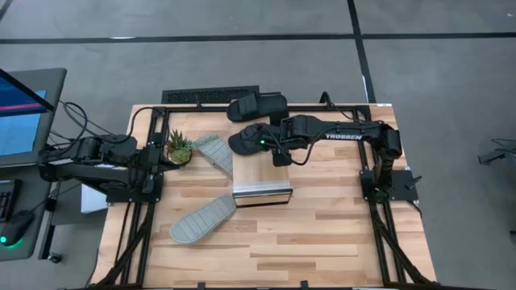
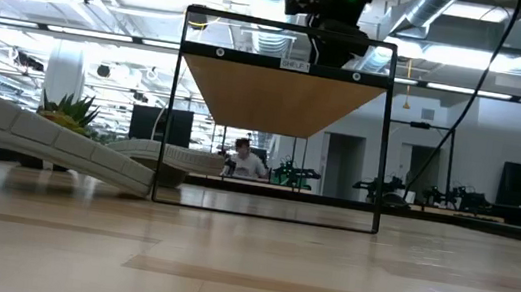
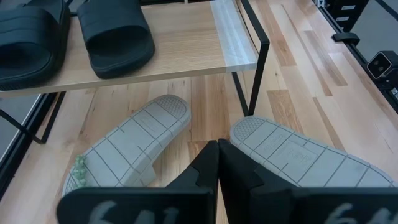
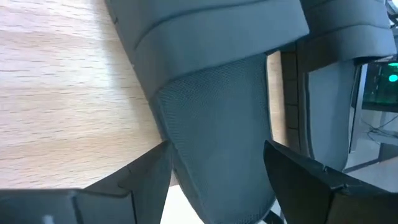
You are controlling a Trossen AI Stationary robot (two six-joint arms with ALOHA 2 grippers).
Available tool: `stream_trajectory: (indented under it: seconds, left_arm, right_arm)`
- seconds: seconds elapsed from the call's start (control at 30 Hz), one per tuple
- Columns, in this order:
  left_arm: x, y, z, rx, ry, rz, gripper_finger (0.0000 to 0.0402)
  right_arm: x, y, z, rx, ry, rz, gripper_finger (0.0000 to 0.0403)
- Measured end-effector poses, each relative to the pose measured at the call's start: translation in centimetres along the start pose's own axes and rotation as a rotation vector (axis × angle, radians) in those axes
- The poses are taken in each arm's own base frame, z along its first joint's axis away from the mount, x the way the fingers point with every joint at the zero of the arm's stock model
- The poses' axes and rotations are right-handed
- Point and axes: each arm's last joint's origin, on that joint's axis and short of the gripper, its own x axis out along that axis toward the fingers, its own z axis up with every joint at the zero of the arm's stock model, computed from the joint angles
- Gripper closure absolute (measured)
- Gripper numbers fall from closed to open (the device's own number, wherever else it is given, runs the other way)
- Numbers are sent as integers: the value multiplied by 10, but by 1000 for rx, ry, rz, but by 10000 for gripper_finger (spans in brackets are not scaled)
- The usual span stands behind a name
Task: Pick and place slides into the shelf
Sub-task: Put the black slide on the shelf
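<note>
The shelf [image 1: 260, 176] is a light-wood top on black legs with a silvery front edge. Two black slides lie on its far part: one [image 1: 258, 105] farther back, and one [image 1: 246, 140] under my right gripper [image 1: 272, 147], which is part open around it. One grey-green slide [image 1: 214, 151] leans by the shelf's left side near the plant. The other grey-green slide [image 1: 201, 221] lies sole-up on the table in front. My left gripper [image 3: 217, 158] waits shut at the table's left, near the plant. My right gripper is around the nearer black slide at its heel part [image 4: 214, 124], behind the strap. One finger [image 4: 146, 174] is at each side edge, so the fingers lie across the slide. They come slanting down from the table's right. The slide rests on the shelf top [image 4: 56, 81].
A small potted plant [image 1: 179, 149] stands left of the shelf, beside the leaning slide. A black metal frame [image 1: 145, 185] runs around the tabletop. Open wood shows on the near and right parts of the table [image 1: 339, 234]. A person sits far off in the room [image 2: 242, 159].
</note>
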Motion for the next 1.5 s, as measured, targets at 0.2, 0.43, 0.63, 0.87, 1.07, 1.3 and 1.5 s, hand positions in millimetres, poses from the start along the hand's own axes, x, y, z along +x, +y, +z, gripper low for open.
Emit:
stream_trajectory:
  seconds: [0.2, 0.43, 0.63, 0.87, 1.07, 1.3, 1.5]
  left_arm:
    - [0, 0, 0, 0, 0, -1, 401]
    - [0, 0, 0, 0, 0, 0, 401]
    - [0, 0, 0, 0, 0, 0, 401]
    - [0, 0, 0, 0, 0, 0, 401]
    - [0, 0, 0, 0, 0, -1, 401]
    - [0, 0, 0, 0, 0, 0, 401]
    - [0, 0, 0, 0, 0, 0, 401]
  right_arm:
    - [-5, 4, 2, -20, 32, -127, 159]
    - [-18, 11, 5, -46, 19, -163, 278]
    - [-42, 5, 13, -24, -154, 120, 388]
    - [-62, -3, 18, -78, -325, 362, 402]
    - [-42, 9, 20, -149, -232, 440, 402]
    - [-7, 15, 31, -172, -157, 454, 403]
    - [-3, 8, 36, -172, -223, 420, 403]
